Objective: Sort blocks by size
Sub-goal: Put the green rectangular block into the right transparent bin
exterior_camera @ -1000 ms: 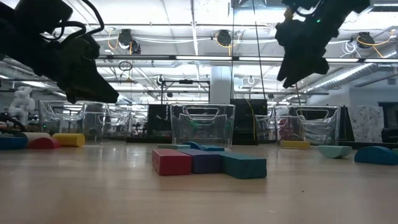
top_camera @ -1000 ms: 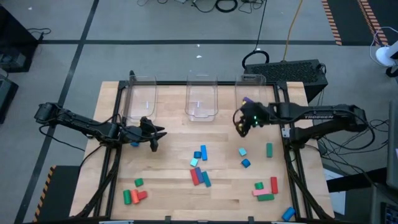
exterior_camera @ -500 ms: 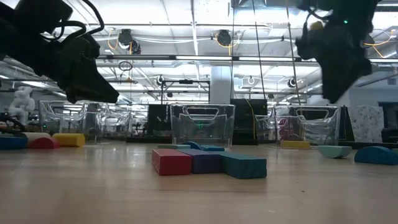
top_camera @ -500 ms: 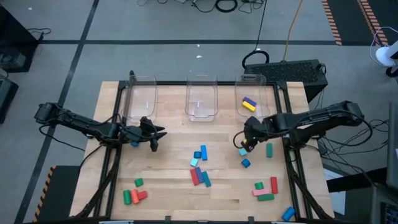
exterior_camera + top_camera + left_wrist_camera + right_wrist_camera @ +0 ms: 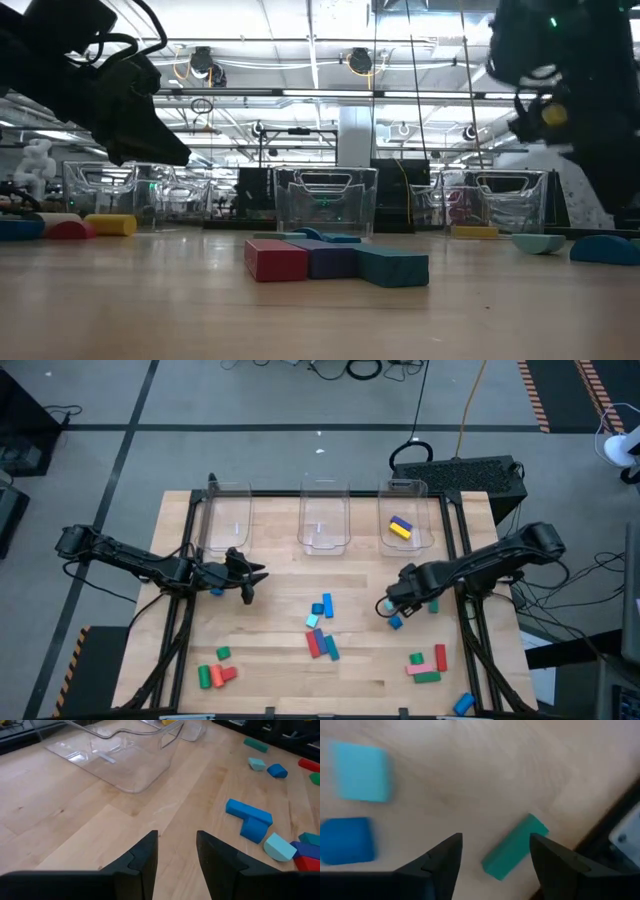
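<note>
Pale planked wooden table [image 5: 270,660] with a dark frame along its edges; three clear plastic bins [image 5: 324,520] in a row along the far edge, glossy and rounded, the right-hand one holding a yellow block with a blue piece [image 5: 400,527]. Small matte solid-coloured blocks scattered over the near half: a blue bar and cube with a light blue wedge [image 5: 322,608] near the table's middle, a red, purple and teal row of bars [image 5: 322,645] just nearer, a green, red and pink cluster [image 5: 214,672] by the near left corner, a pink, red and green group [image 5: 428,663] by the near right, one blue block [image 5: 462,703] at the near right corner. Open bare wood between the bins and the middle cluster, and along the left edge. Right gripper [image 5: 392,607] low over the right half of the table, fingers [image 5: 440,860] spread wide and empty, with a light blue square block [image 5: 362,771], a dark blue rounded block [image 5: 347,840] and a green rectangular bar [image 5: 514,846] on the wood beneath; green bar between the fingertips in the wrist view, the two blue pieces off to one side, none touched. Left gripper [image 5: 250,580] hanging above the left half near the left bin, fingers [image 5: 142,862] narrowly parted, empty.
</note>
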Available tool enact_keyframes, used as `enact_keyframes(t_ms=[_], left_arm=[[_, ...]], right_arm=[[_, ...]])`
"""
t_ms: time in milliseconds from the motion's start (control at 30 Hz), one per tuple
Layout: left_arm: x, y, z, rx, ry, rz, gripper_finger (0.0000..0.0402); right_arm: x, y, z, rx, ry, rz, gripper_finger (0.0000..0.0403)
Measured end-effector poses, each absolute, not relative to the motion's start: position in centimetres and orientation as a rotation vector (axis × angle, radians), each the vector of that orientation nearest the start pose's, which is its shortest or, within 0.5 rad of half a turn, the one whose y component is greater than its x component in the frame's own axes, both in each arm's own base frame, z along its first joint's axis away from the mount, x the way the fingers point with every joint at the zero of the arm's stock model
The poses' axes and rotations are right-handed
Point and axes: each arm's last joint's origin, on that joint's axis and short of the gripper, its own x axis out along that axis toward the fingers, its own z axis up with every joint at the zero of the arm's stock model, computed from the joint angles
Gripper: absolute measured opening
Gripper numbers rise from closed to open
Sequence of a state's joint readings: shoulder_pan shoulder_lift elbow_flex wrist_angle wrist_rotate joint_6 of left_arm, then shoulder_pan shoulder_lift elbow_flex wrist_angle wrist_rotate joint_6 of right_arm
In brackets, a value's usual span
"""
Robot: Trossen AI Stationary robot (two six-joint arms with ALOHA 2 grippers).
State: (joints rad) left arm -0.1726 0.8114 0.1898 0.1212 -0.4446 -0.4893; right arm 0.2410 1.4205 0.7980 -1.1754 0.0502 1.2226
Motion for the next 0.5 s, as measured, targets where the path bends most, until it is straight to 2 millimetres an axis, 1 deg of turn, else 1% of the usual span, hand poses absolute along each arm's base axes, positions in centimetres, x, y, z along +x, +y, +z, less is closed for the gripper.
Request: enact_keyframes(t_ms=[167,333,500], left_arm=[[15.5,-1.5,15.6,-0.332,0.408,0.357,0.0136],[15.5,-1.5,15.6,-0.332,0.408,0.356,0.0136],[15.5,-1.5,15.6,-0.332,0.408,0.356,0.0136]], right_arm=[[17.9,4.7,16.1,0.599,1.626,-1.033,0.0256],[16.8,5.2,15.3,0.613,1.667,-1.068,0.0278],[17.0,5.7,15.2,0.637,1.632,-1.059,0.0287]])
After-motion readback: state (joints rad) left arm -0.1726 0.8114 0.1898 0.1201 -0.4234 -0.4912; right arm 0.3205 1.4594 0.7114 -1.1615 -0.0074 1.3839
